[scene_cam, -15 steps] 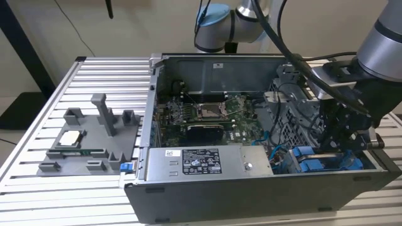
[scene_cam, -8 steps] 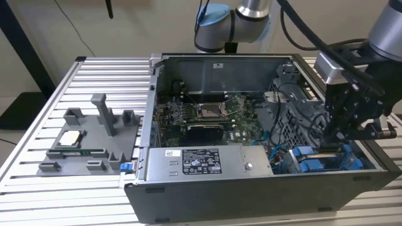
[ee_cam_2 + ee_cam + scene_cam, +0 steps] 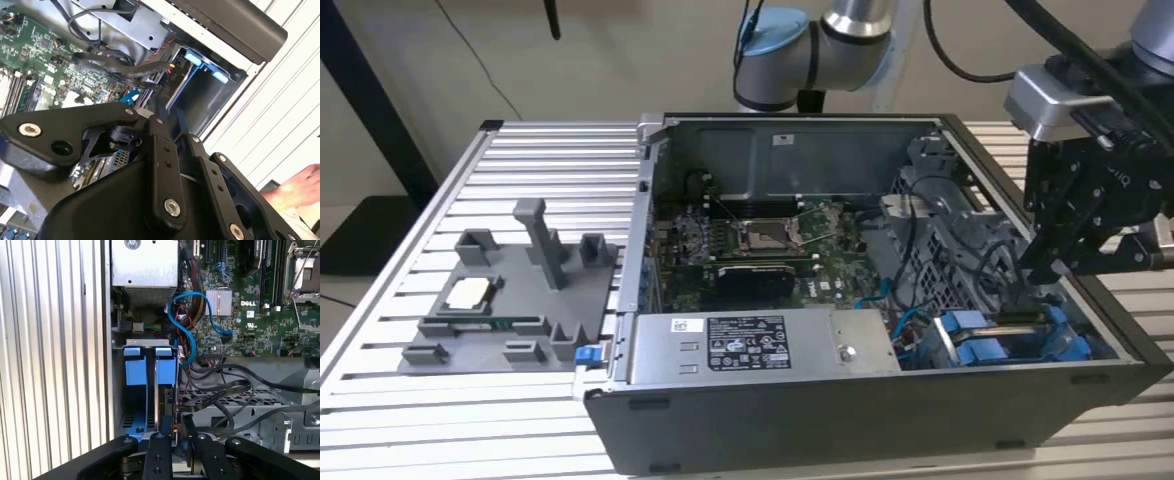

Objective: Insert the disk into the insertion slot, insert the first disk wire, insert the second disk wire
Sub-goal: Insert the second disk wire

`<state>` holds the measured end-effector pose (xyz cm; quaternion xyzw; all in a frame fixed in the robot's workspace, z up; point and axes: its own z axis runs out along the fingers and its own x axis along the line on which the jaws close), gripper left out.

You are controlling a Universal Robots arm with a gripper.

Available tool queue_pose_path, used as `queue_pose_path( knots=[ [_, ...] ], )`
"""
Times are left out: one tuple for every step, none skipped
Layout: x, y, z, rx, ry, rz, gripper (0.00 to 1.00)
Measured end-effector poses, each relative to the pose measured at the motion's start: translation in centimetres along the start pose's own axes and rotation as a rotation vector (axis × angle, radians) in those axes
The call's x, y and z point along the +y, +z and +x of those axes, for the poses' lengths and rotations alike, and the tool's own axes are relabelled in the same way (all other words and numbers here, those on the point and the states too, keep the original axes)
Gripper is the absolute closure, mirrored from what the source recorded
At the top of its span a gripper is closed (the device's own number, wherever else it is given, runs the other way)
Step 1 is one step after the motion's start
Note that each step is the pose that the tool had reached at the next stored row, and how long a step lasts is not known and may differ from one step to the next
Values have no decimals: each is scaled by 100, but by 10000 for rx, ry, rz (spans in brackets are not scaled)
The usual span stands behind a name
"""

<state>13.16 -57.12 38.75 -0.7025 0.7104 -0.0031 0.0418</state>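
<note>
- The computer case (image 3: pixel 854 420) lies open on the slatted table (image 3: pixel 400 440), with the motherboard (image 3: pixel 761 240) exposed.
- The insertion slot (image 3: pixel 1014 345) sits in the corner of the case at the exterior view's right, next to the silver power-supply box (image 3: pixel 754 345).
- The disk (image 3: pixel 159 405) appears to stand on edge inside the slot; the blue tabs of its frame (image 3: pixel 150 365) show at the slot's open end in the first wrist view. Judged from this, step 1 of 3, the disk insertion, is done or nearly done.
- It cannot be told whether either of the 2 disk wires is connected. A bundle of black cables (image 3: pixel 220 395) and a blue cable (image 3: pixel 182 327) run loose just beside the slot.
- The gripper (image 3: pixel 1047 270) hangs directly over the slot, reaching down into the case at the disk's end.
- In the first wrist view the fingers (image 3: pixel 160 455) are drawn close together, in line with the disk's upper edge. Whether they pinch a connector, touch the disk, or hold nothing cannot be told.
- In the second wrist view, a person's hand (image 3: pixel 295 192) rests outside the case, well apart from the slot.
</note>
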Motion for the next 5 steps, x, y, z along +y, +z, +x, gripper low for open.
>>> queue_pose_path(
  knots=[
    [0,0,0,-1,1,0,76],
    [0,-2,0,0,0,0,76],
    [0,-4,0,0,1,0,76],
    [0,-4,0,0,0,0,76],
    [0,-4,0,0,1,0,76]
  ],
)
